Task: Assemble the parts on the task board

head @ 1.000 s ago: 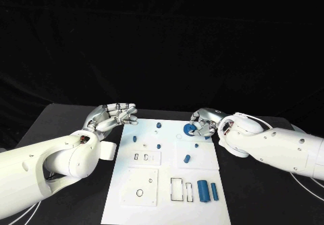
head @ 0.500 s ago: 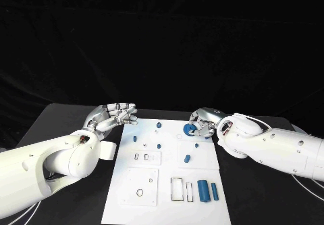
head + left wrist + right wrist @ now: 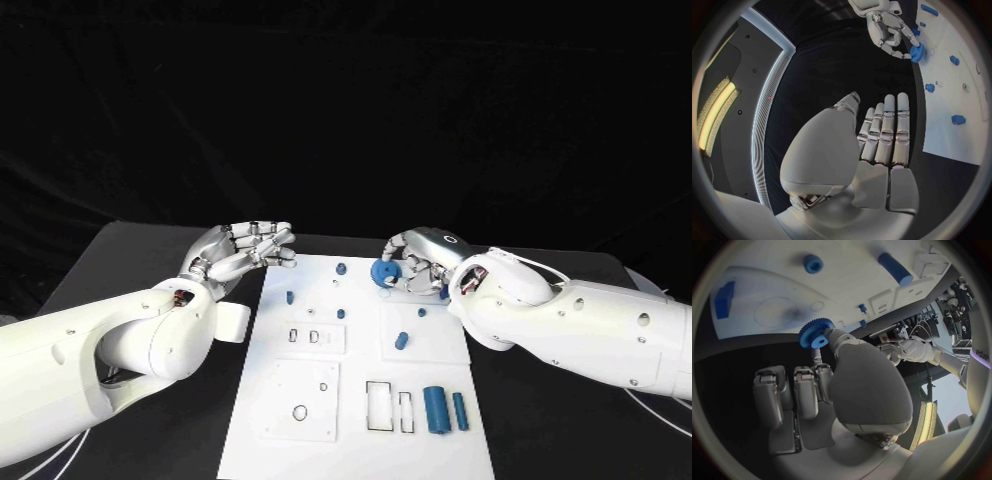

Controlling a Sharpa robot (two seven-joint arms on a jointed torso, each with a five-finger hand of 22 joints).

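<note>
Right hand point(image 3: 418, 262) pinches toothed blue gear point(image 3: 384, 272) above white task board point(image 3: 361, 420); left hand point(image 3: 242, 250) curled, empty.

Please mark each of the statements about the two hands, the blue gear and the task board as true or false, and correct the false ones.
1. The right hand holds the blue gear. True.
2. The left hand holds a blue cylinder. False: it holds nothing; its fingers are curled beside the task board.
3. Two blue cylinders lie side by side on the near right part of the board. True.
4. The gear is already seated flat on the board. False: in the right wrist view it is pinched in the fingers, raised above the board.
5. The left hand rests on the middle of the board. False: it is at the board's far left corner.
</note>
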